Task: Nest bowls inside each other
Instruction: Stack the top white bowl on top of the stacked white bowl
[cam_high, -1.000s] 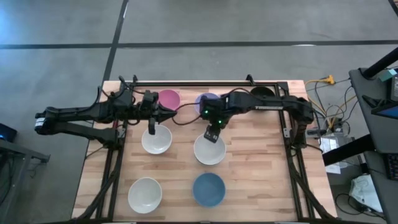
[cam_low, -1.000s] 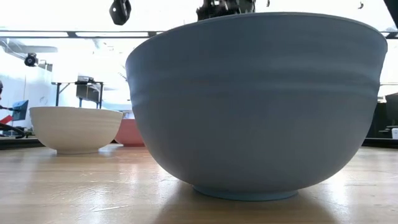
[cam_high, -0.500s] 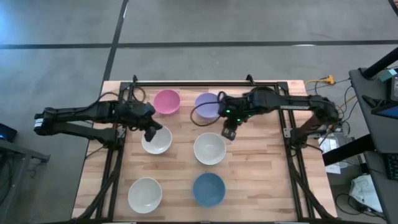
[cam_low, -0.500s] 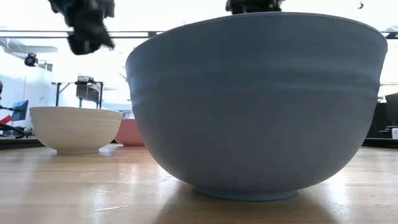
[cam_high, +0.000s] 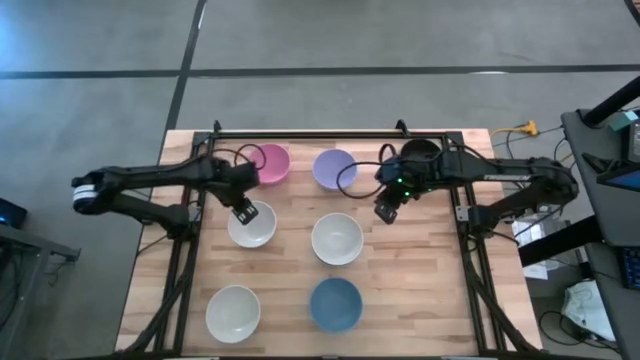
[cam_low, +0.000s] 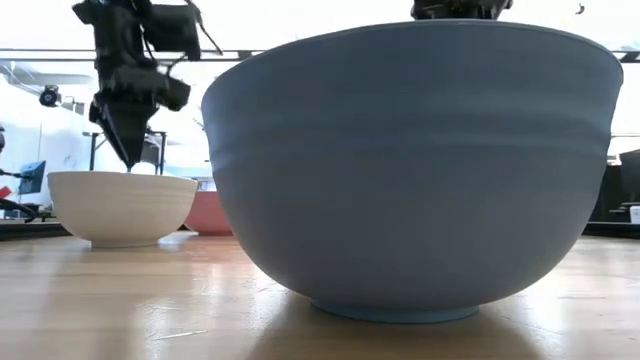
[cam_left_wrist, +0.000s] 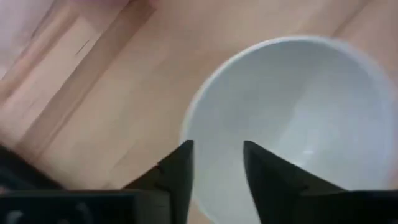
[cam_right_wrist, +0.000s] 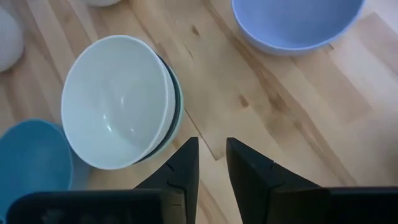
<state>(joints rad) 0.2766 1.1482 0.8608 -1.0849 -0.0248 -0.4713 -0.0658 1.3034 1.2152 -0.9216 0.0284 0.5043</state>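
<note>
My left gripper (cam_high: 245, 213) hangs open, pointing down, just above the far-left rim of a white bowl (cam_high: 254, 228). In the left wrist view, one finger of my left gripper (cam_left_wrist: 217, 149) stands outside the white bowl's rim (cam_left_wrist: 188, 127) and one over the hollow. My right gripper (cam_high: 384, 212) is open and holds nothing; it hovers to the right of a nested stack (cam_high: 337, 238). In that stack (cam_right_wrist: 118, 99) a white bowl lies in a dark and a mint green one. Pink (cam_high: 270, 163), lavender (cam_high: 335, 169), blue (cam_high: 335, 304) and another white bowl (cam_high: 233, 312) stand alone.
A black bowl (cam_high: 422, 150) sits at the far right, partly under my right arm. A black frame rail (cam_high: 300, 133) runs along the table's far edge. Bare wood (cam_high: 420, 280) lies on the right and near right. The blue bowl (cam_low: 415, 160) fills most of the low view.
My right gripper has drawn away from the nested stack toward the table's right edge. My left gripper has come down to just above the white bowl's far-left rim. No bowl has moved.
</note>
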